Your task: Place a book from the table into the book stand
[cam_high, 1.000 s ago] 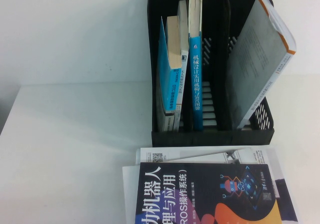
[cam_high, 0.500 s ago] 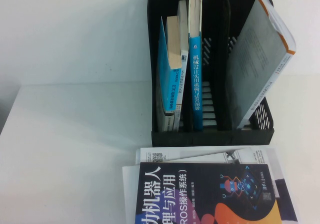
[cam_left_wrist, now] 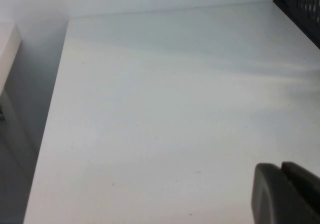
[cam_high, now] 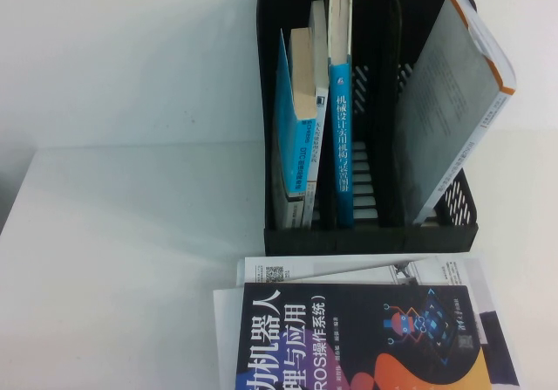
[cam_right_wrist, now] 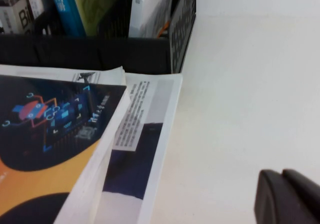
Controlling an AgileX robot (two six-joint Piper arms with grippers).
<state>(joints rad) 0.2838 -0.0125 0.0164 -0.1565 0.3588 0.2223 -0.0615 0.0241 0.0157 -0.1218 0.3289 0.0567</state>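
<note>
So, starting at the business end: the left gripper [cam_left_wrist: 286, 191] shows only in its own wrist cam. Its fingers look pressed together with just a thin seam between them, holding nothing, and it hovers over bare table [cam_left_wrist: 165, 114]. Same deal with the right gripper [cam_right_wrist: 287, 196]: fingers together, empty, over bare white surface just beside the stack of books lying flat. Neither arm shows up in the high view at all.

A blue-and-grey book is already standing in the book stand [cam_high: 366, 237], in the slot at the 9 o'clock side of the rack, leaning a little. Next slot over toward 3 o'clock is the tall blue-spined book [cam_high: 342, 137], and a grey-covered book [cam_high: 453, 111] with an orange corner leans hard in the slot at the 3 o'clock end.

My read: the job looks not yet started. The book's still on the table, both grippers are off it, nothing's mid-carry. A book still has to go from the table into the rack.

The dark robot-picture book [cam_high: 366, 342] lies on other flat books at 6 o'clock on the table, just in front of the rack.

The surface is plain white and flat, with the rack sitting at about 1 o'clock. A blank white wall sits behind, and the table edge drops off at 9 o'clock.
</note>
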